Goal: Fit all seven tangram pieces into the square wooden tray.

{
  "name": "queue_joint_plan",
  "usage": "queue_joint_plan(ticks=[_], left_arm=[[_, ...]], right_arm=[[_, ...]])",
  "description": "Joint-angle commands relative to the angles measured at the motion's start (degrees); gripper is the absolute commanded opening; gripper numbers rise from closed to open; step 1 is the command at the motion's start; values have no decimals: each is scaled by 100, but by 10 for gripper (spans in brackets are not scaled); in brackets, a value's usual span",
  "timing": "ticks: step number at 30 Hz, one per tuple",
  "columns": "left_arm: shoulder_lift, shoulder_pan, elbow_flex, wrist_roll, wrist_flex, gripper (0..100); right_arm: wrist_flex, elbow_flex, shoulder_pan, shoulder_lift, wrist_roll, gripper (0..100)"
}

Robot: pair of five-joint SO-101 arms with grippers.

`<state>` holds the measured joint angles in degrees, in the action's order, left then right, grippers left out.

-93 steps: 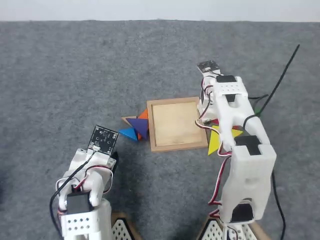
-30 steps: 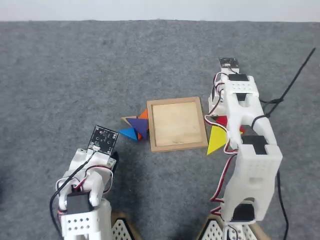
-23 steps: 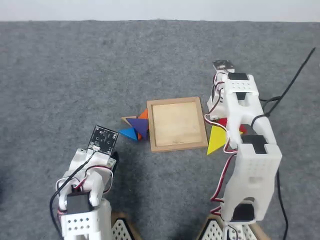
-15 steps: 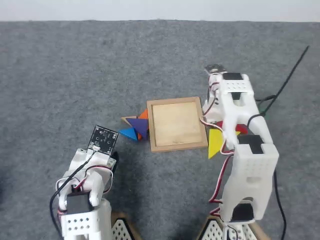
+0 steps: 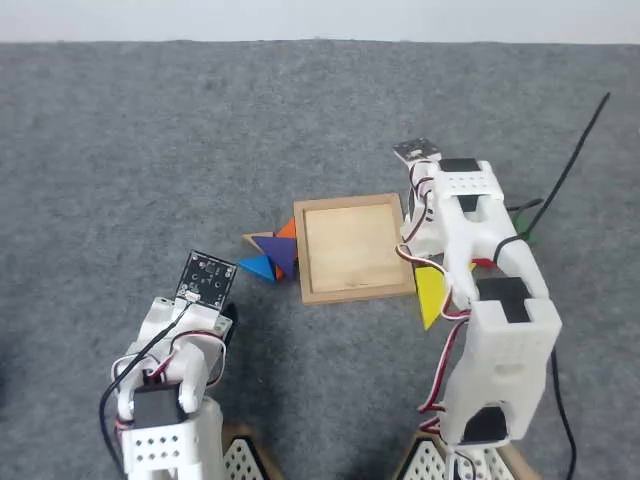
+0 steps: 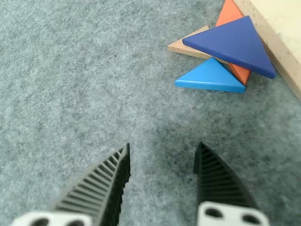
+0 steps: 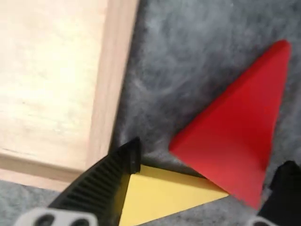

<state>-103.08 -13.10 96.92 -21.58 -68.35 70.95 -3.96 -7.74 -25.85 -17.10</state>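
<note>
Square wooden tray (image 5: 300, 252) lies mid-table on grey carpet, floor bare, no piece seated yet. Pieces lie in two groups outside it.

Left of tray, touching its rim: dark blue triangle (image 6: 230, 42) stacked over an orange piece (image 6: 226, 13) and a tan wooden piece (image 6: 190, 46), with a light blue triangle (image 6: 211, 79) on the near side.

Right of tray: flat yellow triangle (image 5: 430, 290) just beside the near right corner. Red triangle (image 7: 235, 136) meets its far edge and seems to lap over it. A green piece (image 5: 521, 237) lies farther right, mostly hidden by the arm.

Risk, as judged: the right gripper (image 7: 209, 157) is spread wide and straddles red and yellow together. Closing here could pinch both, or skid one under the other or against the tray rim. Thin pieces lying flat on carpet give the tips little edge to catch.

Pose: the right arm is stretched far from its base along the tray's right side, wrist tipped down over the pair. The left arm is folded back near its base. Left gripper (image 6: 163, 148) is spread, holding nothing, over bare carpet short of the left group.
</note>
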Motion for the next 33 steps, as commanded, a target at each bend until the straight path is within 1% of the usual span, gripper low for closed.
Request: queue_joint_plan(ticks=[1,8,15,19,26,30,33], left_arm=[[-88,-35,-48,-79,-79,207],[-88,-35,-48,-79,-79,207],[-88,-35,-48,-79,-79,207],[-88,-35,-48,-79,-79,207],[-88,-35,-48,-79,-79,207],[-88,-35,-48,-79,-79,207],[-88,-35,-48,-79,-79,207]], right_arm=[[-119,220,154,136,-97,401],[-75,659,488,-462,-62,401],[233,712,523,-497,-88,398],[576,932,576,-567,-501,398],[620,1336,699,-980,-457,397],[866,1688,725,-1226,-448,397],[954,1899,708,-1376,-440,356]])
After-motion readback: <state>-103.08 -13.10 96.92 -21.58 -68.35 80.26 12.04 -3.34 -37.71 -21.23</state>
